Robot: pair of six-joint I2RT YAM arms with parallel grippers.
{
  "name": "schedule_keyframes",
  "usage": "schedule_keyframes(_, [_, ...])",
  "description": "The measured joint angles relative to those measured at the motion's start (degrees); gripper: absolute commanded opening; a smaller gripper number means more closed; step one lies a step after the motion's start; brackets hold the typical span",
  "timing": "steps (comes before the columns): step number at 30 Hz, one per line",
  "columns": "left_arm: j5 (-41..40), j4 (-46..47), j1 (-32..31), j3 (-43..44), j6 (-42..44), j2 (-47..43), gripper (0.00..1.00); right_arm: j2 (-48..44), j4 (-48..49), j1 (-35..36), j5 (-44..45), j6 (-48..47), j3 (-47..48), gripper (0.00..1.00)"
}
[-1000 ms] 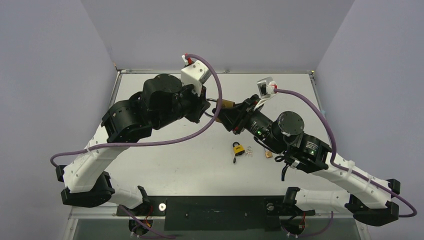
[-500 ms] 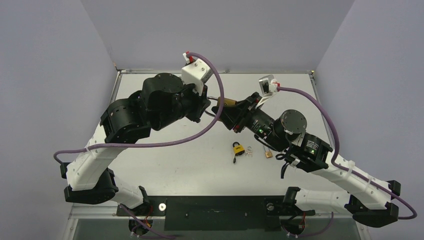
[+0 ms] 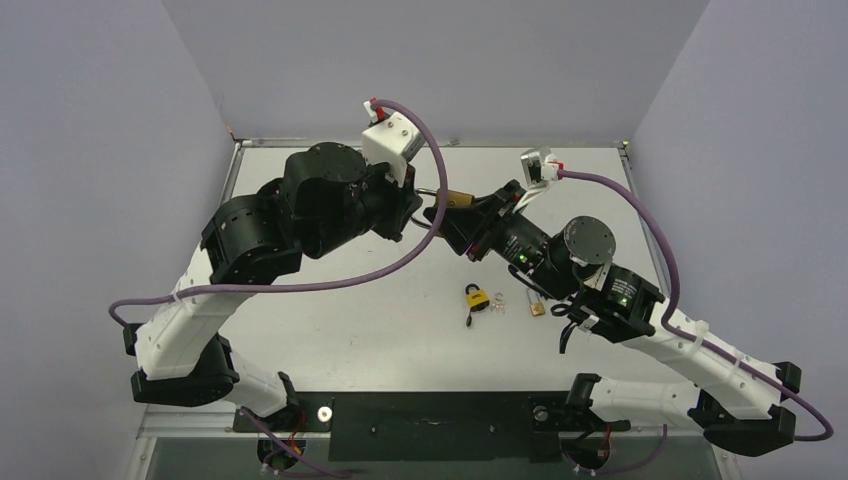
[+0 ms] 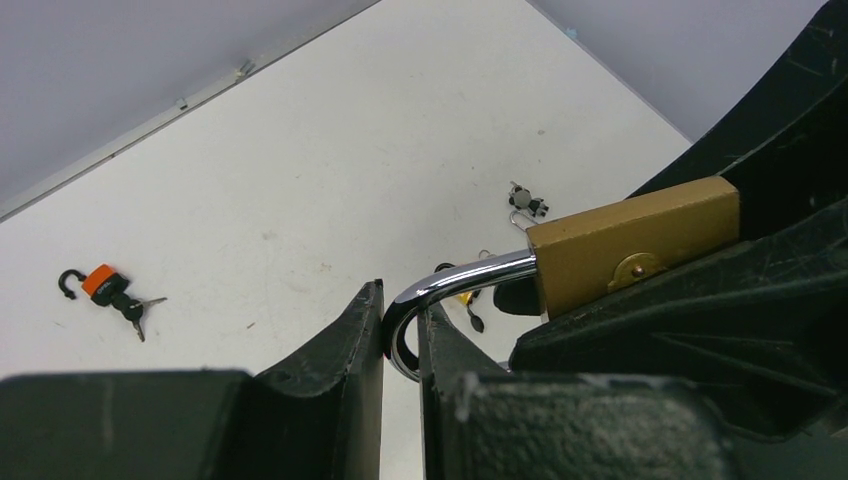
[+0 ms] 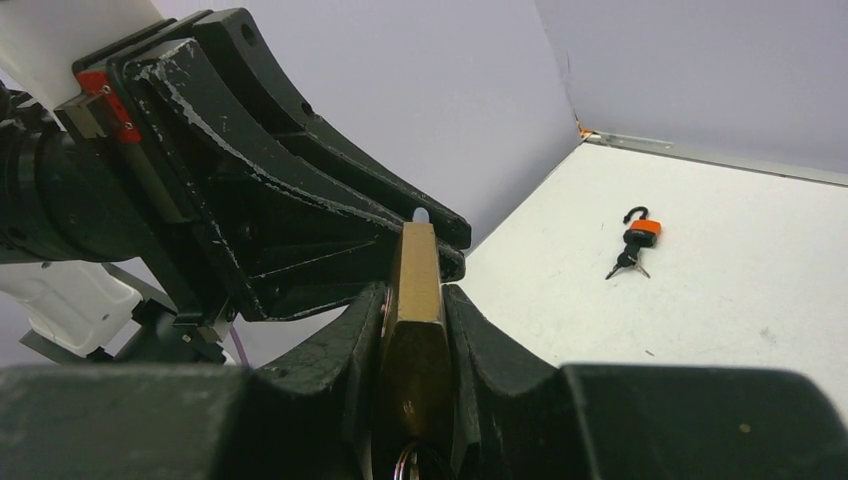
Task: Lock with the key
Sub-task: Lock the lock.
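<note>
The right gripper [image 5: 413,300] is clamping the body of the brass padlock [image 4: 630,245] between its fingers, holding it in the air above the far middle of the desk [image 3: 350,320], while the left gripper [image 4: 400,335] is pinching the padlock's shackle [image 4: 450,283] between nearly closed fingers. A key ring [image 5: 415,462] is showing at the padlock's near end in the right wrist view, the key itself hidden. A yellow padlock [image 3: 477,296] is lying near the desk's middle, a small brass lock [image 3: 537,309] is sitting near its right side, and an orange padlock [image 4: 100,281] with keys is lying toward the far left corner
</note>
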Motion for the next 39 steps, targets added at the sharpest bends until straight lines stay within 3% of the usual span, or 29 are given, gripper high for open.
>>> schedule_keyframes(17, [-2.21,0.37,-0.15,-6.88,-3.04,-4.61,0.00,2.43,2.93,-0.31,-2.75,1.44,-1.55,0.00])
schedule_keyframes(29, [-10.54,7.80,-0.33,-23.65,-4.44,-11.56,0.00,3.10,4.55,-4.94,-9.01,3.54,-6.60,0.00])
schedule_keyframes(33, [-13.81,9.07,-0.33,-25.75,-4.04,-10.49,0.00,3.13,4.98,-6.82,-10.73,4.07,-8.24,0.12])
schedule_keyframes(39, [-17.05,12.68,-0.33,-29.07,-2.78,-10.64,0.00,2.95,4.28,-8.04,-11.21,3.48,-10.10,0.42])
